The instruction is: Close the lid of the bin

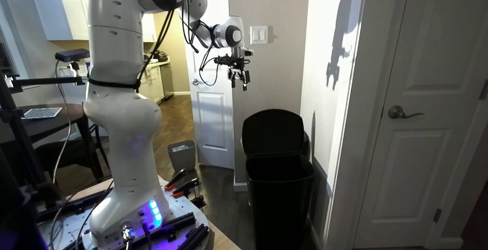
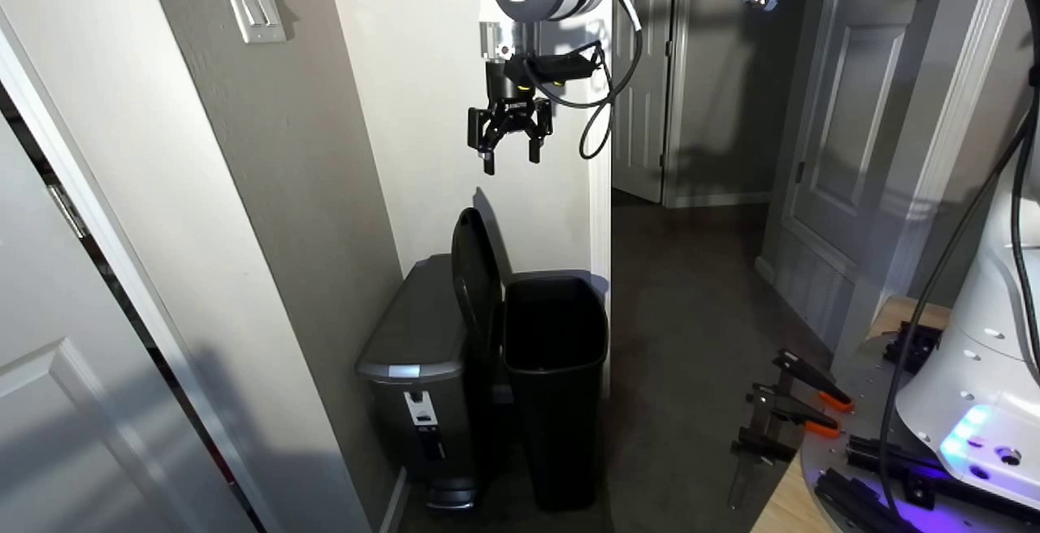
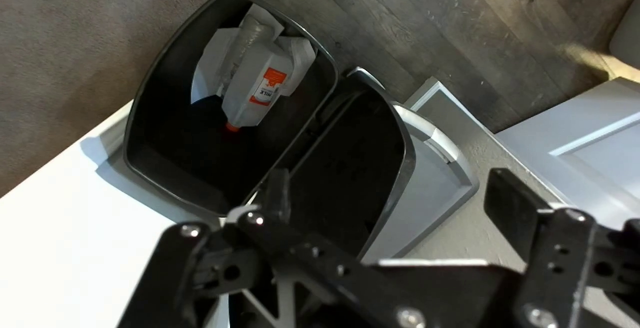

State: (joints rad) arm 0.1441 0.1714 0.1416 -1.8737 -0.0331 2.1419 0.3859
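Note:
The black bin (image 1: 280, 212) stands upright near the wall; it shows in both exterior views (image 2: 562, 435) and the wrist view (image 3: 162, 93). Its black lid (image 1: 272, 132) is hinged up and open, standing nearly upright in both exterior views (image 2: 478, 281). In the wrist view the lid (image 3: 350, 163) lies beside the open mouth. A milk jug (image 3: 257, 88) and other waste sit inside the bin. My gripper (image 1: 239, 84) is open and empty, pointing down above the raised lid, apart from it (image 2: 512, 161). The wrist view shows its fingers (image 3: 395, 198) wide apart.
A grey step bin (image 2: 418, 314) stands right behind the raised lid, its top shut. Walls (image 1: 268, 74) stand behind and beside the bins. A small grey waste basket (image 1: 183, 159) stands by a white door (image 1: 212, 128). Clamps (image 2: 792, 403) stick out from the robot's base table.

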